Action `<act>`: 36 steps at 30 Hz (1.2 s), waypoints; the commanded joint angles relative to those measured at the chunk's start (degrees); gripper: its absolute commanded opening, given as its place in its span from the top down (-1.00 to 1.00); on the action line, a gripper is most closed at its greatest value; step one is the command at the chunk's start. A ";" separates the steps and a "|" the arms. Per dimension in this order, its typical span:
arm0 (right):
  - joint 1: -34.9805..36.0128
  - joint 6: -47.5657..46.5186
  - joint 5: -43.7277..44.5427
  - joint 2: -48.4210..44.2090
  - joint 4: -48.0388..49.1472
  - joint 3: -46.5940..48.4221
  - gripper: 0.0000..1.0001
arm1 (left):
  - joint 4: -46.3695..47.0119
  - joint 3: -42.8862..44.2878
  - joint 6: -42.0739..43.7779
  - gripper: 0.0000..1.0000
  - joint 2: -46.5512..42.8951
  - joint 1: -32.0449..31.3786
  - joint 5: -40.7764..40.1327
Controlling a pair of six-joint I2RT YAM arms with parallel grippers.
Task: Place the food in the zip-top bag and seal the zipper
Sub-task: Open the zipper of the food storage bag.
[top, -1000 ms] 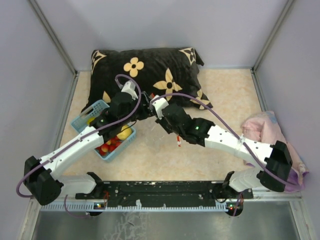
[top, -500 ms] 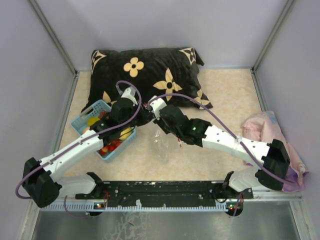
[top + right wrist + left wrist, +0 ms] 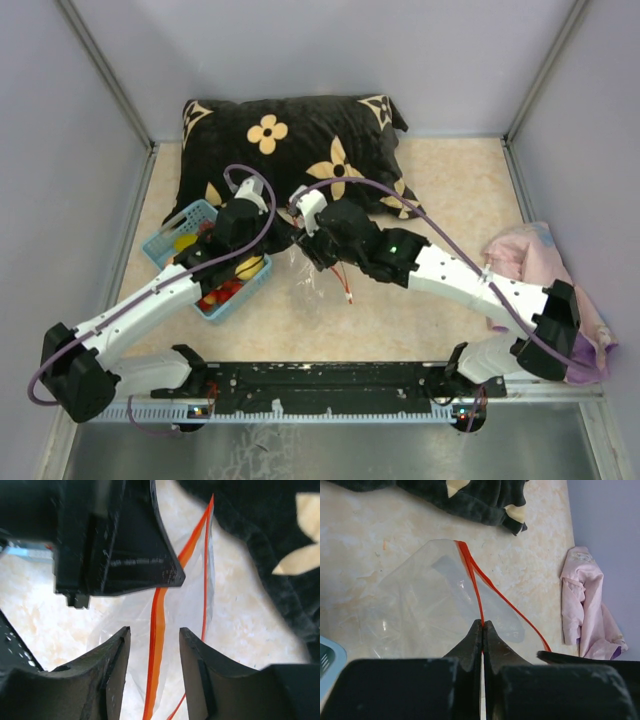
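Note:
The clear zip-top bag (image 3: pixel 322 283) hangs off the table between the two grippers; its red-orange zipper (image 3: pixel 472 580) splits into two strands, so the mouth gapes. My left gripper (image 3: pixel 483 624) is shut on one strand of the zipper. My right gripper (image 3: pixel 154 629) is open, its fingers either side of the zipper strip (image 3: pixel 161 610) without touching it, just below the left gripper's finger (image 3: pixel 135 545). The food, red strawberries (image 3: pixel 222 290) and a yellow fruit (image 3: pixel 250 266), lies in the basket under the left arm.
The light blue basket (image 3: pixel 190 215) stands left of the bag. A black flowered pillow (image 3: pixel 300 135) lies across the back, close behind both grippers. A pink cloth (image 3: pixel 540 265) is heaped at the right wall.
The left gripper has closed on the zipper strip. The right gripper has let go and opened. Both wrists and the bag's top have shifted slightly to the left.

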 commanded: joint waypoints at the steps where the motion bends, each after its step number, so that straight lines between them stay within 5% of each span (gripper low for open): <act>1: 0.58 3.53 -0.94 -3.40 -5.78 8.36 0.04 | 0.50 -0.42 1.88 1.00 -2.45 0.33 0.10; 11: 0.49 10.17 10.46 -0.59 -12.63 10.06 -0.21 | -0.41 -0.18 3.13 1.00 -3.92 0.41 1.39; 21: -0.62 13.43 13.25 1.91 -6.08 2.32 -0.17 | -1.47 0.15 3.31 1.00 -5.38 0.41 3.06; 28: -2.51 14.28 13.74 -0.20 0.29 -4.22 0.11 | -3.70 0.58 3.43 1.00 -6.99 0.50 5.25; 33: -3.35 12.52 17.16 -1.30 0.69 -3.83 0.90 | -6.80 1.12 4.05 1.00 -9.08 0.57 7.06; 36: -3.86 10.41 20.64 -1.97 -0.92 -2.00 1.00 | -9.65 1.61 5.22 1.00 -10.09 0.76 6.92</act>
